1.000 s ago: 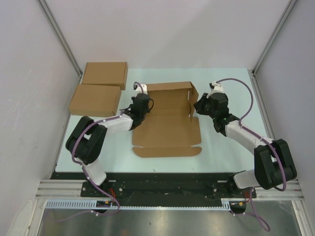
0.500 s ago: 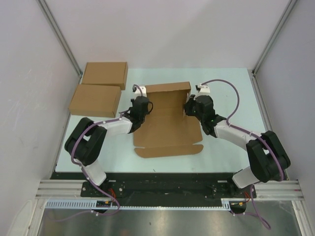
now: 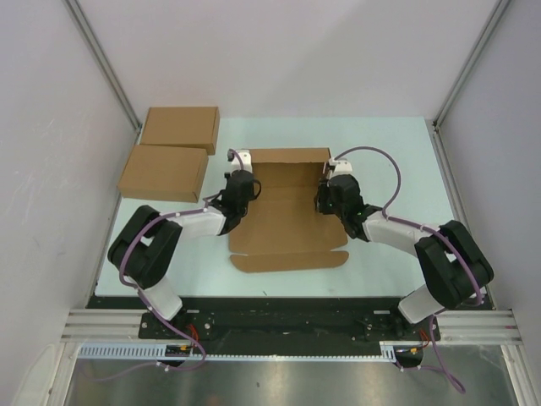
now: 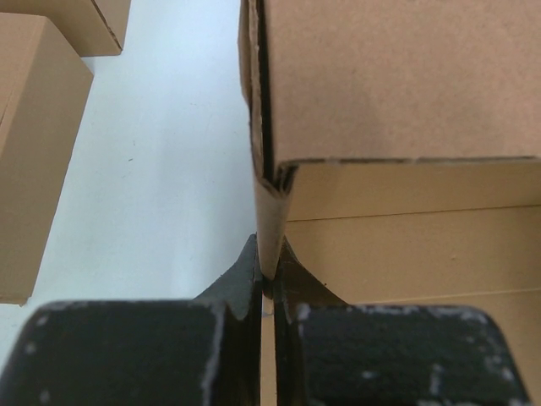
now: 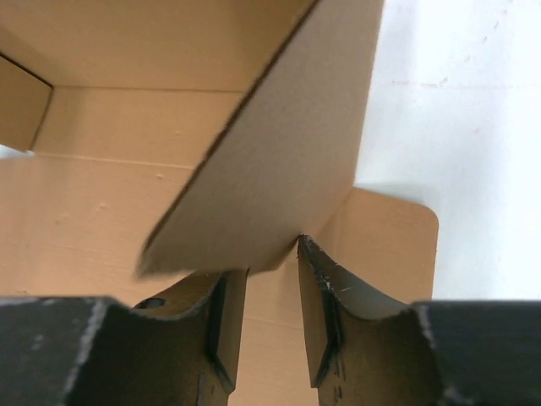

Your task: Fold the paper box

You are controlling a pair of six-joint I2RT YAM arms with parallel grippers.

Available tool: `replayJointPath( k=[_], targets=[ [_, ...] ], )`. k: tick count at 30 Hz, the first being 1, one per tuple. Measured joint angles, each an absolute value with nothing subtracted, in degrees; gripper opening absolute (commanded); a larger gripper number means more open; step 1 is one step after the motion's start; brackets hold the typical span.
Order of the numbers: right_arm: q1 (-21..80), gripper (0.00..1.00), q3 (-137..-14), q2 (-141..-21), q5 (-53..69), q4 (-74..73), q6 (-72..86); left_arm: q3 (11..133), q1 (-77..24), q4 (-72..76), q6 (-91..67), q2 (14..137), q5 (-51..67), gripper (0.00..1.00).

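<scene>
Obs: paper box sits betw L end effector and R end effector, back wall up. L clamped on box's L side wall. R fingers apart, flap just ahead of tips, leaning inward. Best: hold L firm, ease R flap upright, no creasing.

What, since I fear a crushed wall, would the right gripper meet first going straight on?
The paper box: its raised side flap stands right at the right gripper's open fingertips, its lower edge apparently just ahead of the gap, though depth is unclear.
</scene>
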State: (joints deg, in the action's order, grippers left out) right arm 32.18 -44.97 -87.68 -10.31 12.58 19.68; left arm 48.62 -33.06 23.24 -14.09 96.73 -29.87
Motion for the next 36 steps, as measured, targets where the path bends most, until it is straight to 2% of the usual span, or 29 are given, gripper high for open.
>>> replayJointPath(
  k=[13,24,33,36],
  targets=[
    [32.29,0.54,-43.88,-84.88,-10.79,10.92,17.8,47.77,-33.36,24.8,-13.37,96.71,-29.82,0.0],
    [32.77,0.64,-43.88,-76.16,-11.07,7.01,15.62,47.75,-33.39,25.17,-12.93,96.73,-29.85,0.0],
    [34.13,0.65,-43.05,-64.95,-10.55,3.2,12.12,47.72,-33.41,25.26,-12.84,96.73,-29.85,0.0],
    [31.79,0.64,-41.1,-60.12,-11.25,3.42,12.05,47.68,-33.41,25.3,-12.8,96.73,-29.85,0.0]
  ],
)
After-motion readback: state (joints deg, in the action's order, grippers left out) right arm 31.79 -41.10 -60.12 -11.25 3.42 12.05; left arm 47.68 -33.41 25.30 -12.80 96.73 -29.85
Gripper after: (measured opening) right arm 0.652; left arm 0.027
